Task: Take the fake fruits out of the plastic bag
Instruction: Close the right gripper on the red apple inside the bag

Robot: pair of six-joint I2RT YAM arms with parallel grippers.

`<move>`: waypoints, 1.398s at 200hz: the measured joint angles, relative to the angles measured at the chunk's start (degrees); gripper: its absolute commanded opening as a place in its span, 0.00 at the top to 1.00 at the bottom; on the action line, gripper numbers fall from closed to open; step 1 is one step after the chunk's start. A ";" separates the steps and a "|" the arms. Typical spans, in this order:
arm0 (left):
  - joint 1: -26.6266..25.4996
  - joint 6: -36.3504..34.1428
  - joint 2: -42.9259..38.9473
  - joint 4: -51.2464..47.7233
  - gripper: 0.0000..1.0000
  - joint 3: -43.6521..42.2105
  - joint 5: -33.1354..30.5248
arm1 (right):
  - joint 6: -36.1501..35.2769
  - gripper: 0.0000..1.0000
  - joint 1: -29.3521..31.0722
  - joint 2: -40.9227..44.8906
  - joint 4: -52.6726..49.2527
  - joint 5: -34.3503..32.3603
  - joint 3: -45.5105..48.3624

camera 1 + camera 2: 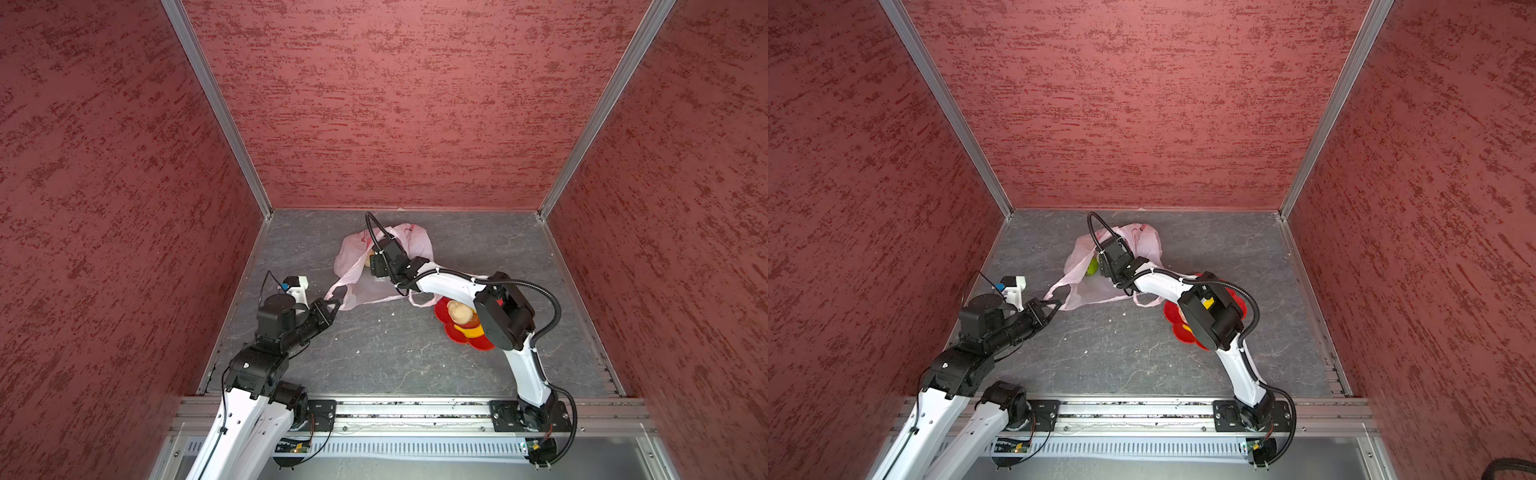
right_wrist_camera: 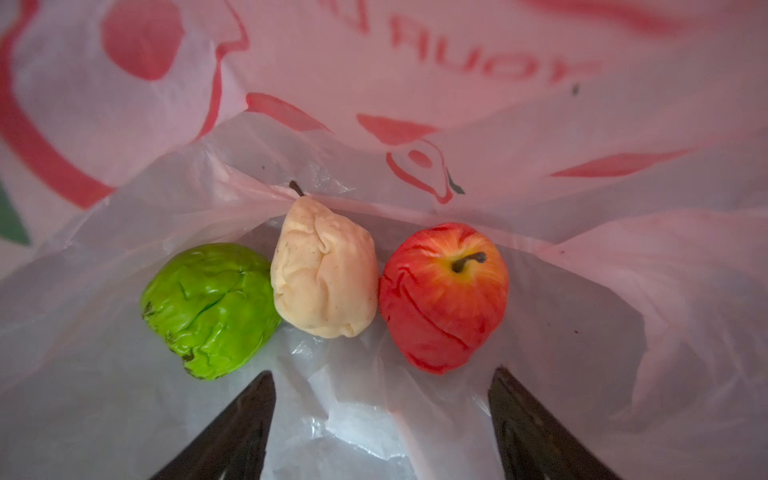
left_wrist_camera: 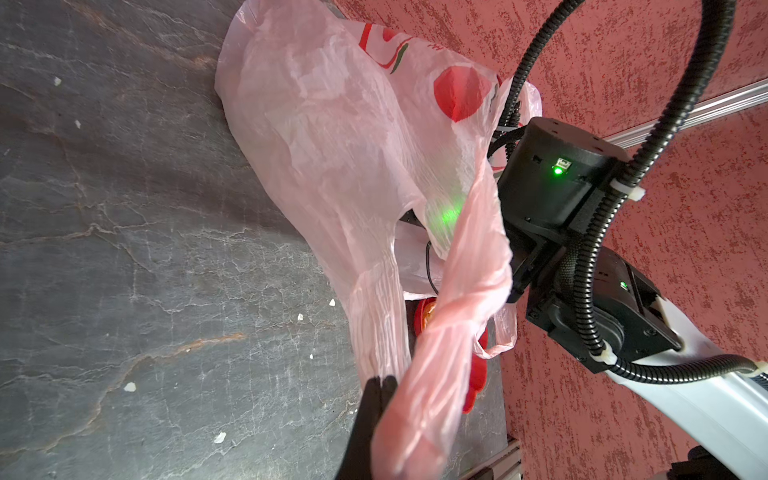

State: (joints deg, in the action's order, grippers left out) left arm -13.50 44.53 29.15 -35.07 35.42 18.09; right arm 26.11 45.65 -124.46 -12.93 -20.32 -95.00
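Note:
The pale pink plastic bag [image 1: 384, 286] [image 1: 1084, 286] lies crinkled at the back middle of the floor. My left gripper [image 1: 336, 305] [image 3: 380, 384] is shut on one loop handle, pulling it out to the left. My right gripper [image 2: 382, 378] is open inside the bag mouth, its fingers hidden in both top views. Just ahead of it lie three fake fruits: a green one [image 2: 210, 309] [image 1: 1092, 266], a beige pear [image 2: 324, 270] and a red apple [image 2: 444, 295]; none sits between the jaws. A beige fruit [image 1: 459, 311] and a yellow banana [image 1: 469, 331] rest in the dish.
The red flower-shaped dish [image 1: 478, 343] [image 1: 1177, 330] sits right of the bag, partly under my right arm's elbow [image 1: 503, 316]. Red textured walls close in the left, back and right. A metal rail [image 1: 415, 409] runs along the front edge.

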 measured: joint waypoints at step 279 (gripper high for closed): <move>-0.94 -1.51 16.26 15.65 1.00 0.15 4.20 | 17.35 0.14 -5.75 -5.99 6.19 -1.68 -2.99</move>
State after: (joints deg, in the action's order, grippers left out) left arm -14.44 43.03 45.41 -19.42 35.57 22.28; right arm 43.46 39.90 -130.45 -6.74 -22.00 -98.00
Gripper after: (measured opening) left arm 0.047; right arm 0.864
